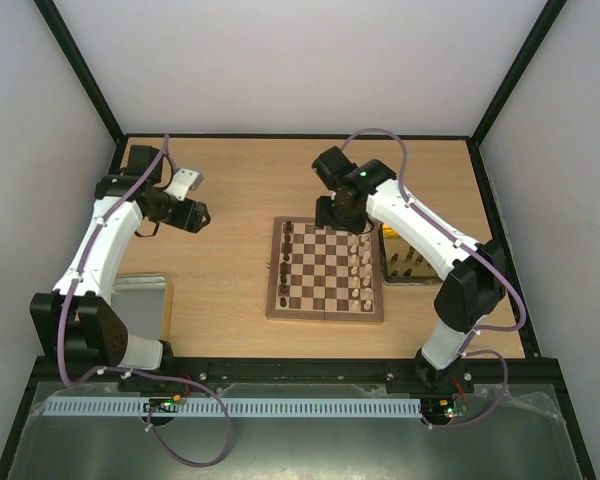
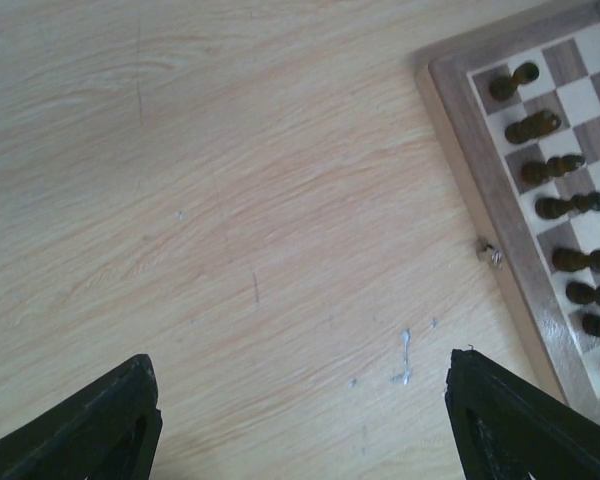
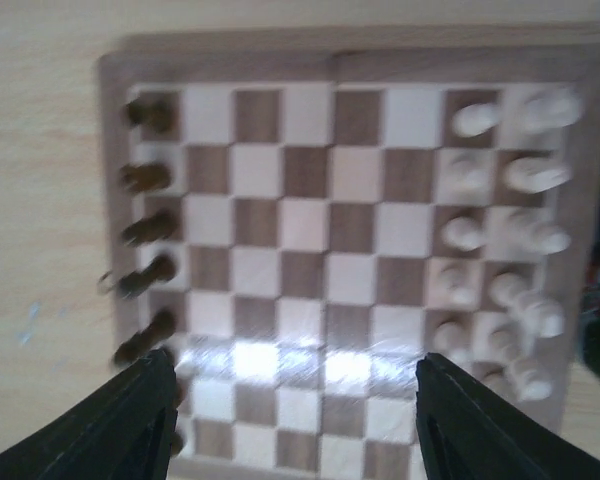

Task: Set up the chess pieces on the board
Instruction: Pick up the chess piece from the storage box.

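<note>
The wooden tabletop carries the board near its middle, with a yellow tray just beside the board's right edge. The left pincer hangs spread wide and empty over bare tabletop left of the board. The right pincer is above the board's far side, parted and gripping nothing. Dark chess pieces line the board's left column; pale ones fill two right columns.

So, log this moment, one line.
left gripper open, above table | right gripper open, by board | dark pieces left, pale pieces right

Overhead wide; both wrists close, sharing board.
</note>
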